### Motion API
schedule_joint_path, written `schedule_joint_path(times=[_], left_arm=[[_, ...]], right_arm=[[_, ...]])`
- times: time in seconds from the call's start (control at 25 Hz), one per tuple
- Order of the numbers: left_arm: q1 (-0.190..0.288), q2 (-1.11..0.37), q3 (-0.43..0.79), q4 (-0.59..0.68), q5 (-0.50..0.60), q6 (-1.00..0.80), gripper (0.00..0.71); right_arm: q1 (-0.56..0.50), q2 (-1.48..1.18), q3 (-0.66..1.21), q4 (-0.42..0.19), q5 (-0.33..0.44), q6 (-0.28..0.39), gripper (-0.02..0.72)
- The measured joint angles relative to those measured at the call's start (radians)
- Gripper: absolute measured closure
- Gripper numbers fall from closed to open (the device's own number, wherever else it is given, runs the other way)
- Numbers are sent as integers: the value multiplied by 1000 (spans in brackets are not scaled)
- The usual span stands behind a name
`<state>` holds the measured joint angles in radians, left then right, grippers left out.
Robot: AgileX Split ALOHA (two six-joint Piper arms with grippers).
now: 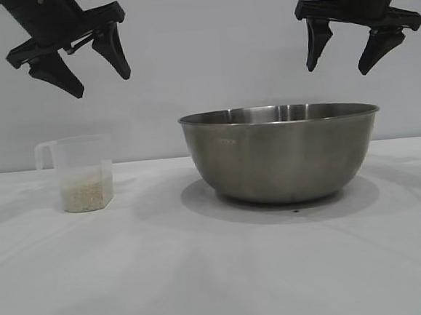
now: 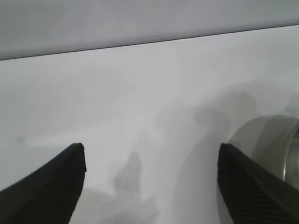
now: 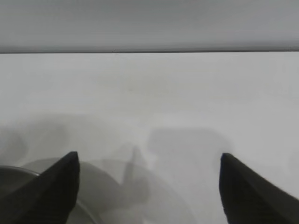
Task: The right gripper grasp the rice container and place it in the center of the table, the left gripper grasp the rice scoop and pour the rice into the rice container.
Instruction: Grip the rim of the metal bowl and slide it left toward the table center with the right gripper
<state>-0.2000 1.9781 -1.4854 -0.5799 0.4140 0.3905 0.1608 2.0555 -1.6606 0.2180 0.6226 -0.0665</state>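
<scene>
The big shiny rice container (image 1: 281, 152) sits on the white table (image 1: 205, 275), a bit right of the middle. The little see-through rice scoop (image 1: 83, 173) stands upright on the left, well apart from the bowl, with its handle on its left side. Some rice (image 1: 87, 193) lies in the bottom of it. The left gripper (image 1: 94, 68) hangs high above the scoop, spread wide and holding nothing. The right gripper (image 1: 344, 52) hangs high above the right part of the bowl, also spread wide with nothing in it.

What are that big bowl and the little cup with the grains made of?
The big bowl looks like stainless steel with a brushed, softly shiny finish that mirrors the table. The little cup seems translucent plastic: the off-white grains show through its cloudy wall.
</scene>
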Motion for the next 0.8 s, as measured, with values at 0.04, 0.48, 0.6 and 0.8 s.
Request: schedule_joint_path(times=[0.04, 0.48, 0.6, 0.8], left_arm=[[0, 0, 0, 0, 0, 0, 193], [0, 0, 0, 0, 0, 0, 193], [0, 0, 0, 0, 0, 0, 193], [0, 0, 0, 0, 2, 0, 193]], right_arm=[[0, 0, 0, 0, 0, 0, 176], [0, -4, 0, -29, 20, -1, 176], [0, -27, 0, -53, 37, -1, 176], [0, -66, -2, -61, 120, -11, 176]])
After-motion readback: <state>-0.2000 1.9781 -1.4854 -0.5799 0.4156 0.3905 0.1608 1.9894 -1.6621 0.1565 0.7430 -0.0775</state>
